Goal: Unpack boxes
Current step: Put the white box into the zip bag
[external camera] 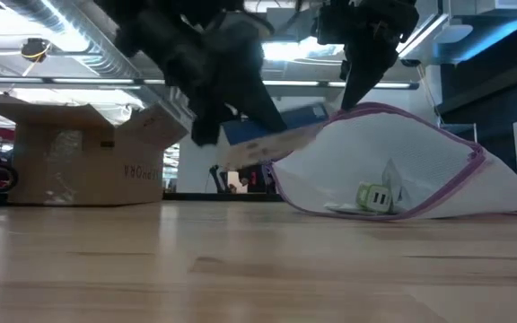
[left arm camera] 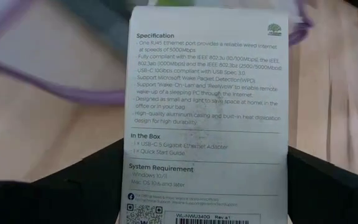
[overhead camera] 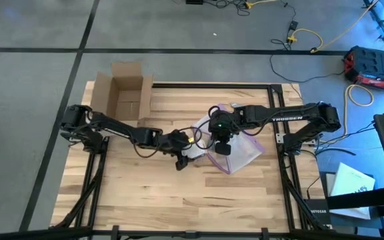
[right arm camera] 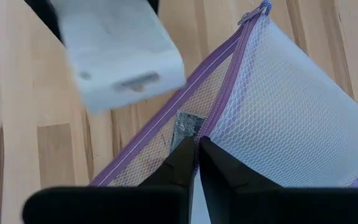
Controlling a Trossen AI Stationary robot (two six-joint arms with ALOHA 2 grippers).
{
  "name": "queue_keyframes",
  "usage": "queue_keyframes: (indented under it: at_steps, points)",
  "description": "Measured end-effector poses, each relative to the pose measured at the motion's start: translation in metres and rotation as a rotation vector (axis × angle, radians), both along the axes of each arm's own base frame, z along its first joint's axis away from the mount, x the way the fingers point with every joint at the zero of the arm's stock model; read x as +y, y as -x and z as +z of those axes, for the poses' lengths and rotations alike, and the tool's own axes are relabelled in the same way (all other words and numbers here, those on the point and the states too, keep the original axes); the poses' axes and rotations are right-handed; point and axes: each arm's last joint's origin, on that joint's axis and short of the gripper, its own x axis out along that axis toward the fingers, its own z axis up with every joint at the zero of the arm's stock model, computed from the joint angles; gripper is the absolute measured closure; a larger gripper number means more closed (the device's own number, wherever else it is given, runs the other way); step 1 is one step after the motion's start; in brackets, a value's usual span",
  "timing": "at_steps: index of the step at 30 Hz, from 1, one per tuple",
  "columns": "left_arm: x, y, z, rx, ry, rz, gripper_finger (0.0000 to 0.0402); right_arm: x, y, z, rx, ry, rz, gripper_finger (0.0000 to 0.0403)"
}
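An open brown cardboard box stands on its base at the table's far left corner, flaps spread; the low view shows it as well. A clear mesh bag with a purple zip edge lies at the table's middle. My right gripper is shut on its zip edge. My left gripper is shut on a small white product box printed with specification text, just left of the bag's mouth. A small green-and-white item lies inside the bag. My left gripper pinches the white product box by its near end, one finger on each long side. The box sticks out ahead of the fingers, lifted clear of the table and tilted, its free end at the bag's mouth. My right gripper pinches the bag's upper purple zip edge between its two fingers, from above, pointing down. That edge is raised, so the mouth gapes. The bag's lower side rests on the table.
Bare wooden tabletop stretches along the near side and on the left between the cardboard box and the arms. Black frame rails edge the table. Cables and a red case lie on the floor beyond.
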Motion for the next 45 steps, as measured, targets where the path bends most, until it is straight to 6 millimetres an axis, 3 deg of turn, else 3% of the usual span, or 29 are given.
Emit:
queue_keyframes:
  at_steps: [6,14,45]
  points:
    - [0.009,-0.015,-0.025,-0.009,0.162,0.054,0.0073,0.000,0.000,0.000,0.000,0.000,0.000,0.0393]
    - [0.023,-0.032,-0.037,-0.059,0.251,0.184,0.0073,0.000,0.000,0.000,0.000,0.000,0.000,0.0393]
    - [0.037,-0.040,-0.030,-0.186,0.260,0.338,0.0072,0.000,0.000,0.000,0.000,0.000,0.000,0.0393]
